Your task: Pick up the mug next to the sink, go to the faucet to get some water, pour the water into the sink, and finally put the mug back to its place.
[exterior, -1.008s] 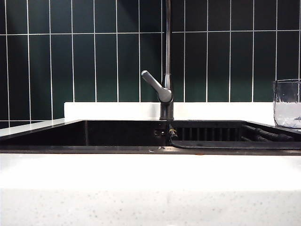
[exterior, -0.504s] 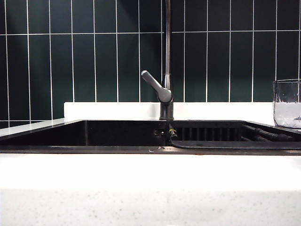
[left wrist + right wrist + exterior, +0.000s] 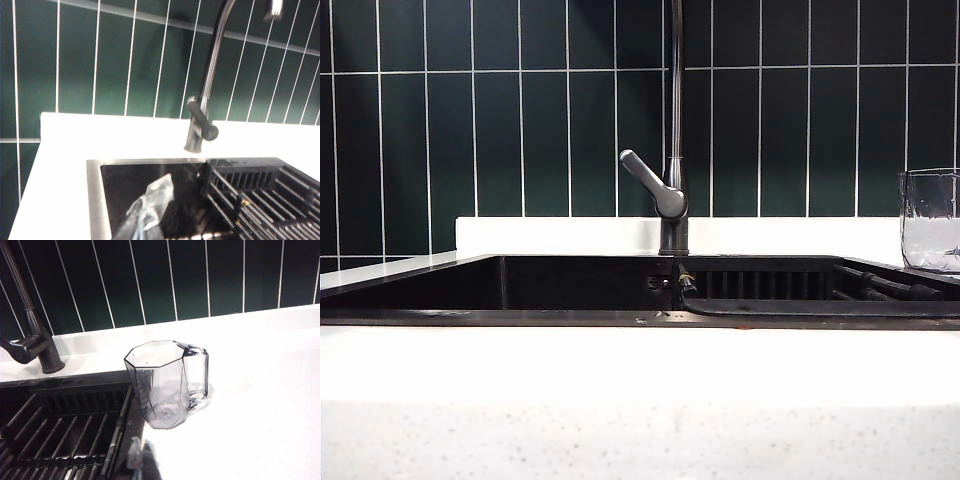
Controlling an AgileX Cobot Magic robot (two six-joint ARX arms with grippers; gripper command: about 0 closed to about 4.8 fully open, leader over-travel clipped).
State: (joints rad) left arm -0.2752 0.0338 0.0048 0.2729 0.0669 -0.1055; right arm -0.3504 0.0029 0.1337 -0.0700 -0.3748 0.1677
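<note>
The exterior view is sharp, its white counter (image 3: 640, 365) overexposed at six o'clock; dark tiles (image 3: 520, 130) stay dim; my left wrist view is softly blurred, my left gripper (image 3: 145, 215) smeared; my right gripper (image 3: 139, 460) is unfocused; the mug (image 3: 165, 382) casts a faint shadow.

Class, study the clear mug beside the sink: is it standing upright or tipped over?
Upright. The mug rests on its base on the white counter, open mouth up, handle vertical, beside the sink; neither gripper touches it.
</note>
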